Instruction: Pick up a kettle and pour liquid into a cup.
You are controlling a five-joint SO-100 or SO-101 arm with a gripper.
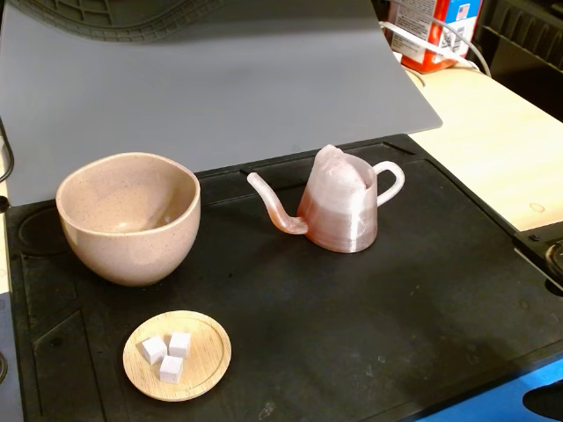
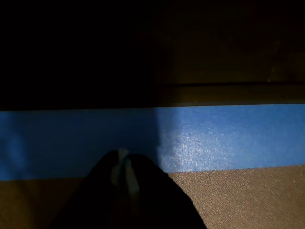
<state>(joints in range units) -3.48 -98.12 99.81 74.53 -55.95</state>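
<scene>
The kettle [image 1: 343, 207], a small pale-pink ridged teapot with a white loop handle, stands upright on the black mat [image 1: 352, 334] right of centre in the fixed view. Its thin spout points left toward the cup [image 1: 129, 217]. The cup is a large beige-pink speckled bowl at the left, and it looks empty. Amber liquid [image 1: 341, 232] tints the kettle's lower part and spout. My gripper [image 2: 123, 168] shows in the wrist view, as a dark shape at the bottom edge. Its pale fingertips are together over a blue strip [image 2: 228, 138]. It holds nothing.
A small round wooden dish [image 1: 177, 354] with three white cubes sits in front of the cup. A grey sheet [image 1: 220, 79] lies behind the mat. A red-and-white carton [image 1: 431, 31] stands at the back right on the pale wooden table [image 1: 493, 141].
</scene>
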